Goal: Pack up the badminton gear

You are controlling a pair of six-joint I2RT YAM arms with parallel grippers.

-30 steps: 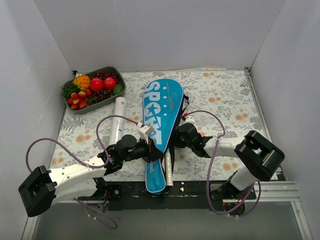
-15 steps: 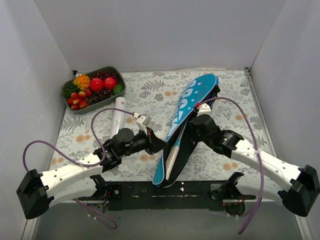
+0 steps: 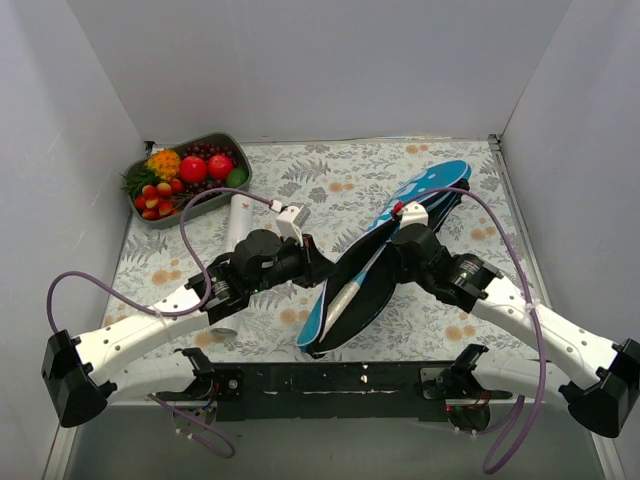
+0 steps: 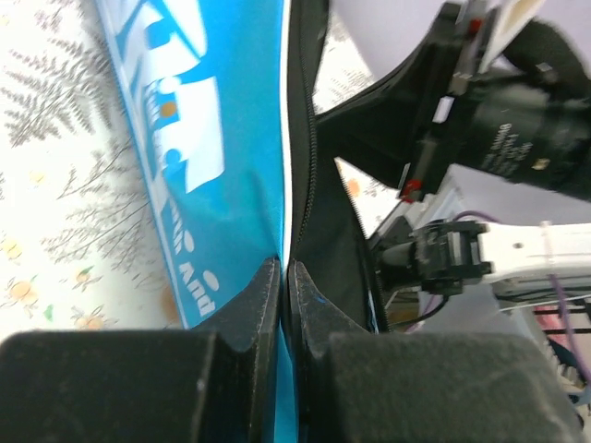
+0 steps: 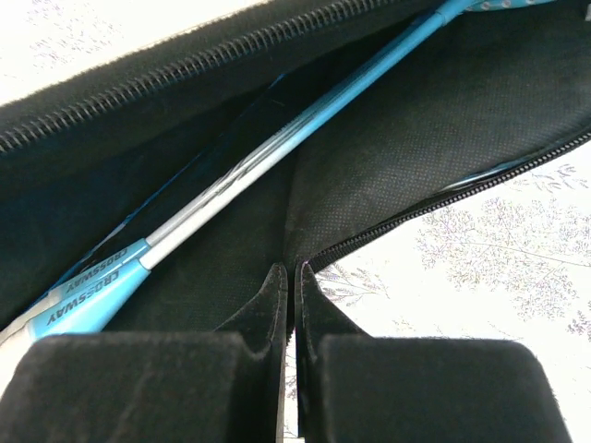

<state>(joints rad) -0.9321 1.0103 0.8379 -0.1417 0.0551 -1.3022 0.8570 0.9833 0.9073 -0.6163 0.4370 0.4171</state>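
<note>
SPORT bag (image 4: 212, 138) is held up slanted over the tabletop (image 3: 300, 170) with its mouth spread because your left hand (image 4: 284, 272) pinches shut on the blue flap's edge and your right hand (image 5: 291, 272) clamps the black lining, likely leaving room beside the two rackets inside.

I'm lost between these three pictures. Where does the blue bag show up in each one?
Top external: bag slanted, right of centre.
Left wrist: bag, blue outside, centre-left.
Right wrist: bag, black inside, filling most of the picture.
Shared landmark: the floral cloth under it.
</note>
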